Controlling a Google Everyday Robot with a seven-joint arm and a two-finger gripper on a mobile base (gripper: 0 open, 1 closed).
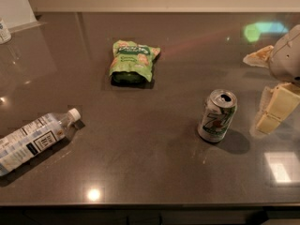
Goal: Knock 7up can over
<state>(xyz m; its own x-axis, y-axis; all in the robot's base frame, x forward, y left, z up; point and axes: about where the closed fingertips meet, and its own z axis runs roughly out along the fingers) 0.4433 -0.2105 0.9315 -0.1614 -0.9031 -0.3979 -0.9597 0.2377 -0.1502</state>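
The 7up can (217, 116) stands upright on the dark countertop (140, 163), right of centre, with its silver top and pull-tab hole showing. My gripper (275, 108) is at the right edge of the camera view, cream-coloured, just to the right of the can and a short gap apart from it. It holds nothing that I can see. Part of the gripper and the arm runs out of view to the right.
A green snack bag (132, 61) lies at the back centre-left. A clear plastic water bottle (33, 138) lies on its side at the front left. A small container (3, 31) stands at the far left by the wall. The counter's front edge runs along the bottom.
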